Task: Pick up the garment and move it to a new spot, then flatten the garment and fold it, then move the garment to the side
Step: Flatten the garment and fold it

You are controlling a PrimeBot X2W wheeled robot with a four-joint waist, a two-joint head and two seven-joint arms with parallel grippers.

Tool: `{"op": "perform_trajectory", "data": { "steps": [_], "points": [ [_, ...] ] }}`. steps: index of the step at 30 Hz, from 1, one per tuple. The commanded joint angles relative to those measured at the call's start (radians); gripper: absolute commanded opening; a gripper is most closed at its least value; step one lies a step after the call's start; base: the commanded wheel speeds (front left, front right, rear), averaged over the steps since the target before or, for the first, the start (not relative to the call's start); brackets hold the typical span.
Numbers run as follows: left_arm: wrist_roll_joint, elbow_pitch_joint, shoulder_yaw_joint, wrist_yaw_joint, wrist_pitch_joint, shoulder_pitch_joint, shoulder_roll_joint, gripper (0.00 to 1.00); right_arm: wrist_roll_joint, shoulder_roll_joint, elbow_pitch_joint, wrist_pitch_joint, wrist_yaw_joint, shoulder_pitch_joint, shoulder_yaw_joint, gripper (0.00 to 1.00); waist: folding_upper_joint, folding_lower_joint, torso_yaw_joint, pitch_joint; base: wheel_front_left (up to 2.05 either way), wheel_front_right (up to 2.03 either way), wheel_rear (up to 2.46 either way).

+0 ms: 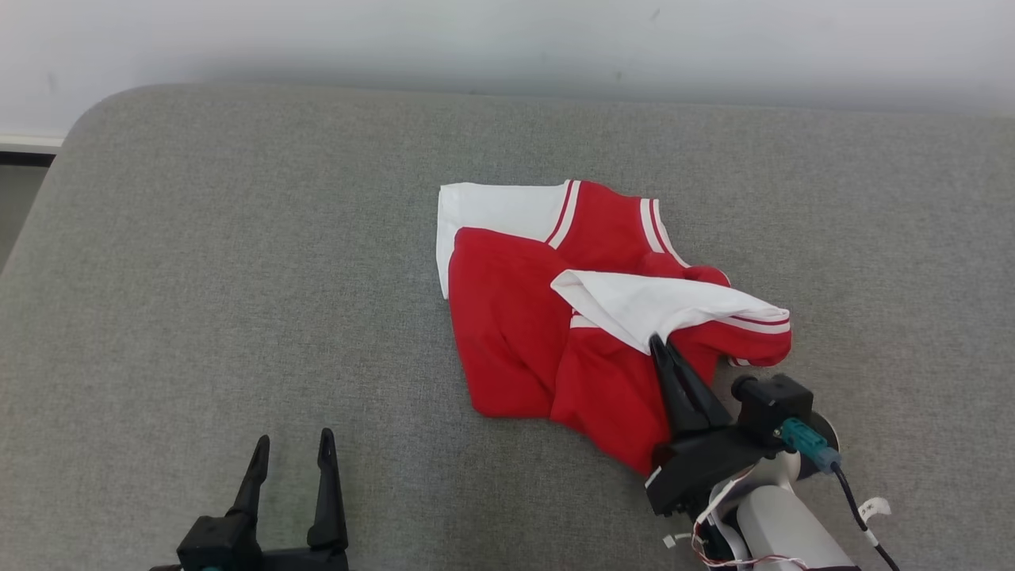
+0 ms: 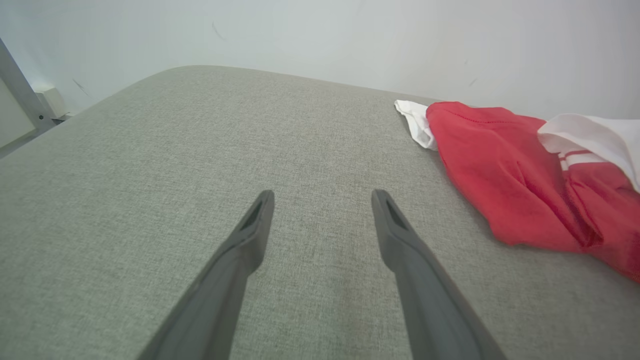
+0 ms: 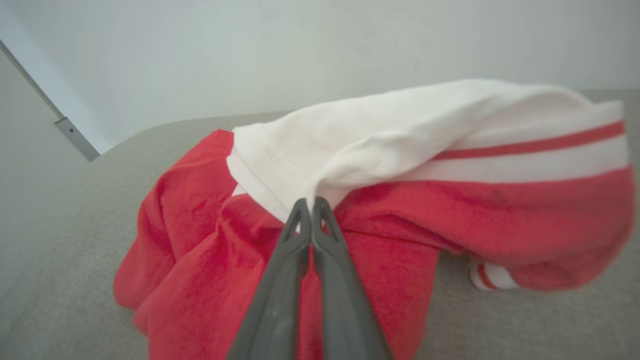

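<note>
red garment [image 1: 507, 333] pinched at white sleeve [image 1: 634, 305] by right end effector [image 1: 656, 341]; left end effector [image 1: 293, 438] wide, empty; move, flatten, fold pending.

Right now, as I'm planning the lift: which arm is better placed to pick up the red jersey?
Right. The right end effector is shut on the garment at its white sleeve; the left end effector stands open over the grey surface, apart from the cloth.
</note>
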Motion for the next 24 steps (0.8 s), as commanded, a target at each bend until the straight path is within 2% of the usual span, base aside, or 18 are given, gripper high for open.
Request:
{"op": "perform_trajectory", "data": {
  "steps": [1,8,16,21,24],
  "points": [
    [-0.002,0.003,0.001,0.006,-0.003,-0.01,-0.001,1.0,0.004,0.001,-0.022,0.0,-0.003,-0.003,0.001,0.0,-0.0001,-0.0002,-0.004,-0.006,0.0,0.0,0.0],
    [0.013,0.019,0.038,-0.011,-0.003,0.023,-0.001,1.0,0.034,0.001,-0.155,0.0,-0.003,0.048,-0.079,0.0,-0.0001,-0.0002,-0.06,-0.072,0.0,0.0,0.0],
    [-0.011,0.033,0.048,-0.024,-0.003,0.048,-0.001,1.0,-0.022,-0.003,-0.274,0.0,-0.003,0.125,-0.263,0.0,-0.0001,-0.0002,-0.172,-0.137,0.0,0.0,0.0],
    [-0.028,0.04,0.038,-0.02,-0.003,0.054,-0.001,1.0,-0.07,-0.039,-0.271,0.0,-0.003,0.189,-0.362,0.0,-0.0001,-0.0002,-0.225,-0.152,0.0,0.0,0.0],
    [-0.028,0.043,0.033,-0.014,-0.003,0.055,-0.001,1.0,-0.1,-0.062,-0.224,0.0,-0.003,0.216,-0.41,0.0,-0.0001,-0.0002,-0.242,-0.153,0.0,0.0,0.0]
  ]
}}
